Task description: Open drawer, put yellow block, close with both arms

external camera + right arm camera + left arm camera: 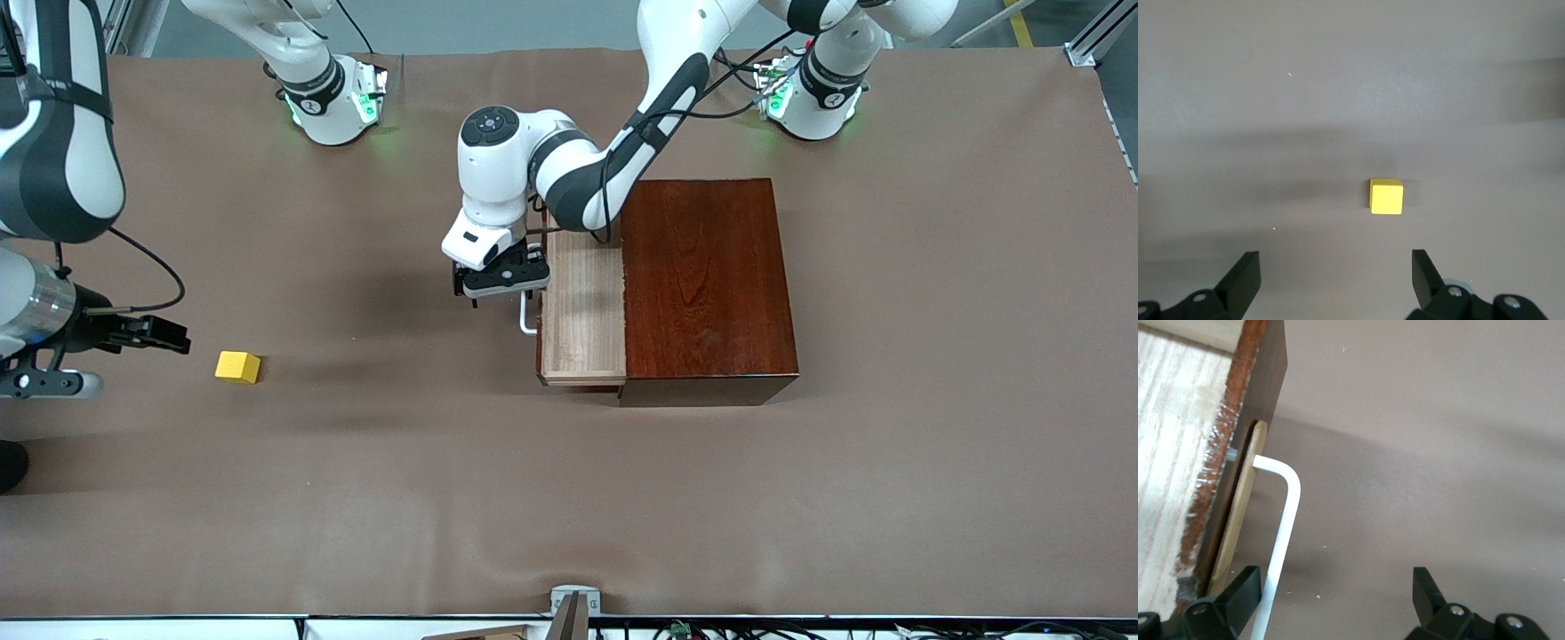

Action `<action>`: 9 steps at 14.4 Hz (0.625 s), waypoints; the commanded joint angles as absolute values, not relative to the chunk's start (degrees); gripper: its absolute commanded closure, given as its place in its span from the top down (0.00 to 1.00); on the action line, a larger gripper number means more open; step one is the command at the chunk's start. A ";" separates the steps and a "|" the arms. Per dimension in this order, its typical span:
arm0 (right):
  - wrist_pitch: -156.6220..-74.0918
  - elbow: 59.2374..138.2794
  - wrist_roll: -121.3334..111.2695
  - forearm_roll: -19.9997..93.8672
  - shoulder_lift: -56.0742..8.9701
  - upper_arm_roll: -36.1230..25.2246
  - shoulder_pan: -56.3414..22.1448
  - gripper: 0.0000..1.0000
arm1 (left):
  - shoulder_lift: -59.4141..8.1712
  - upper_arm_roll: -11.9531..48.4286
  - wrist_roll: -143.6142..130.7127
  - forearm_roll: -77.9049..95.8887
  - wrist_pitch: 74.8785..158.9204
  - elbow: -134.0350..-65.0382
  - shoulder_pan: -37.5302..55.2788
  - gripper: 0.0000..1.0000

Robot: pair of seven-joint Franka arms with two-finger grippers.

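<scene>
Fingers (1238,593) of the left gripper (498,283) stand wide apart with nothing held. One of them sits just beside the white handle (527,318), and the rest of the gap is over bare table. This gripper hangs in front of the drawer (584,311), which is pulled part way out of the dark wooden box (707,289). The pale tray looks bare inside.

Over at the right arm's end of the table, the right gripper (160,335) is open wide too, and it holds nothing. It hovers high beside the yellow block (237,366). The block sits alone on the brown table (569,498), well apart from the drawer, with lots of open room all around it.

From the front you can see both arms and the whole box. The left wrist view shows the handle's bent corner (1288,477) and the rough edge of the drawer front (1238,447) up close. The right wrist view shows the block (1386,197) lying out ahead of the open fingers (1241,273), a bit toward one of them.

Between the block and the drawer there is only bare table. The left arm reaches over the back part of the tray.
</scene>
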State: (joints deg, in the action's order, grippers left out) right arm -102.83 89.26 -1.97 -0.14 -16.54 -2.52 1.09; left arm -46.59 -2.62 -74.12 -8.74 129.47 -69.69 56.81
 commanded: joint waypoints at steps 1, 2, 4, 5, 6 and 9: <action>-103.27 88.77 -1.58 -0.79 -18.28 -1.93 2.63 1.00 | -44.49 -3.68 -74.36 -8.00 127.02 -67.76 56.60 1.00; -103.62 88.86 -1.58 -0.70 -18.72 -1.93 3.07 1.00 | -42.73 -4.39 -74.01 -8.00 125.70 -67.85 56.34 1.00; -103.54 89.38 -1.50 0.17 -20.20 -1.85 3.95 1.00 | -38.26 -6.67 -72.52 -8.09 122.01 -68.03 56.25 1.00; -103.62 89.82 -1.49 0.18 -20.82 -1.85 4.22 1.00 | -35.27 -8.07 -70.51 -8.00 120.17 -68.29 56.08 1.00; -104.41 90.52 -1.49 0.18 -20.92 -1.85 4.22 1.00 | -33.33 -8.52 -68.23 -8.17 118.67 -68.55 55.38 1.00; -112.03 95.43 -1.41 0.09 -21.71 -1.93 4.57 1.00 | -27.78 -8.79 -61.73 -8.96 110.07 -70.49 51.16 1.00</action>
